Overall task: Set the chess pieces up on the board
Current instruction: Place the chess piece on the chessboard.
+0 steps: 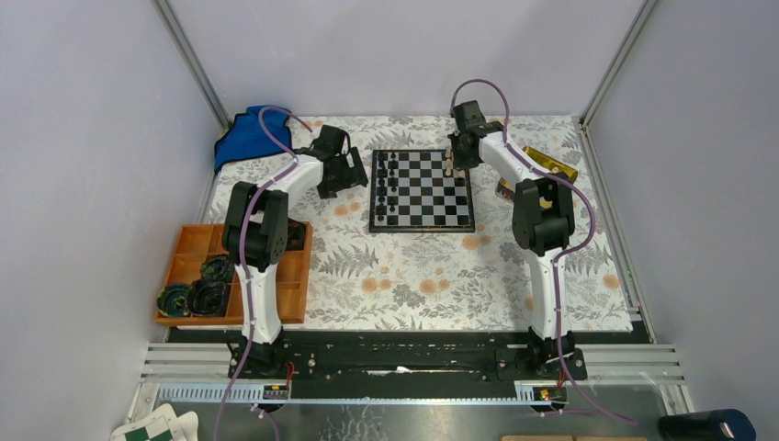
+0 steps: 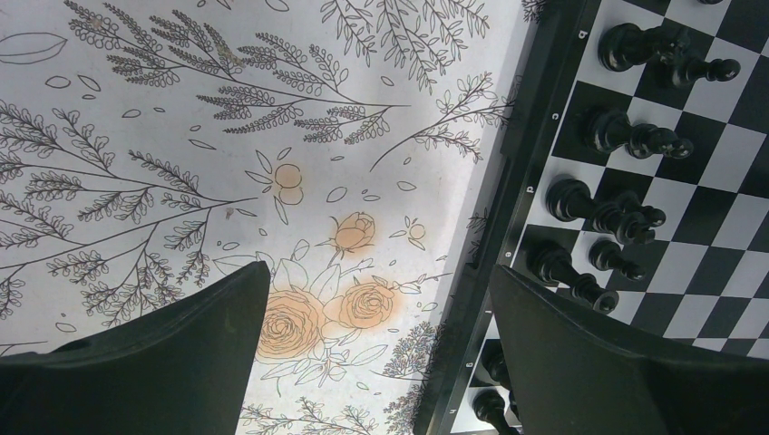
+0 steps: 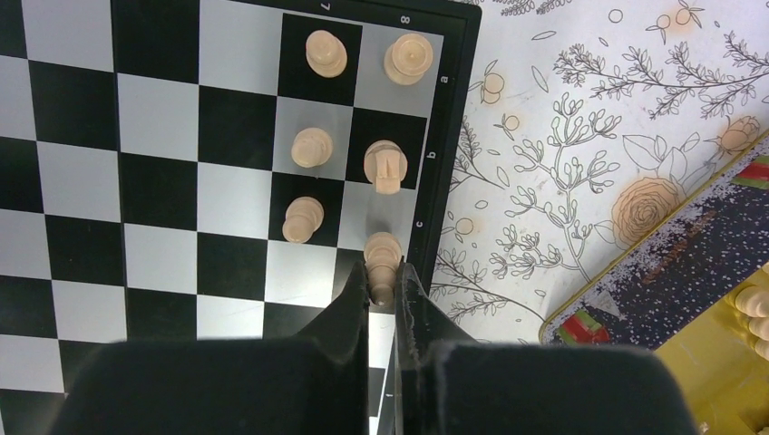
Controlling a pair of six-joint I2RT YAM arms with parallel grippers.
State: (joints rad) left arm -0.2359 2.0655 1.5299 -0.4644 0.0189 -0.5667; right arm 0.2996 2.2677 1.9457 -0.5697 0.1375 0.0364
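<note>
The black-and-white board [image 1: 423,189] lies at the table's back middle. Several black pieces [image 1: 389,188] stand along its left side; they also show in the left wrist view [image 2: 626,136]. Several pale pieces [image 3: 313,145] stand in two columns by the board's right edge [image 3: 446,136]. My right gripper [image 3: 384,281] is shut on a pale piece [image 3: 382,258] whose base rests on the outer column near the border. My left gripper [image 2: 376,299] is open and empty, hovering over the cloth beside the board's left border [image 2: 508,227].
A gold tin [image 1: 548,165] with more pale pieces [image 3: 753,308] lies right of the board. A blue cloth [image 1: 250,136] sits at the back left. An orange tray [image 1: 184,276] with dark round items is at the left front. A green-and-white folded thing [image 1: 152,429] lies at the bottom left.
</note>
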